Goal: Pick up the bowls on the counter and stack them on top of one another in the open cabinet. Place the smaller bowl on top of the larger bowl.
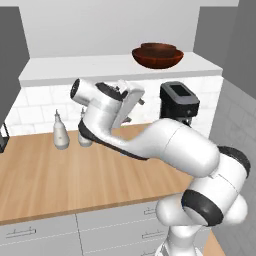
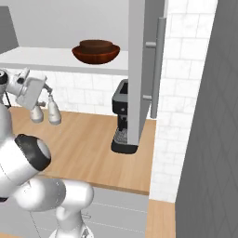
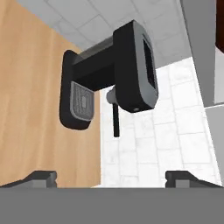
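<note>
The larger bowl (image 1: 158, 58) (image 2: 95, 55) rests on the white ledge of the open cabinet (image 1: 100, 67) (image 2: 42, 59), wide and dark reddish-brown. The smaller bowl (image 1: 159, 48) (image 2: 96, 44) sits inside it, its rim showing above. A sliver of dark red bowl (image 3: 220, 22) shows at the top right of the hand view. My gripper (image 1: 136, 111) (image 2: 45, 95) (image 3: 113, 177) hangs below the ledge, over the counter (image 1: 50, 175) (image 2: 83, 144), apart from the bowls. It is open, with nothing between its fingers.
A black coffee machine (image 1: 179, 102) (image 2: 122, 116) (image 3: 118, 74) stands on the counter against the tiled wall, just ahead of my hand. Two white bottles (image 1: 61, 132) (image 2: 54, 111) stand at the back left. An open grey cabinet door (image 2: 139, 69) hangs beside the machine.
</note>
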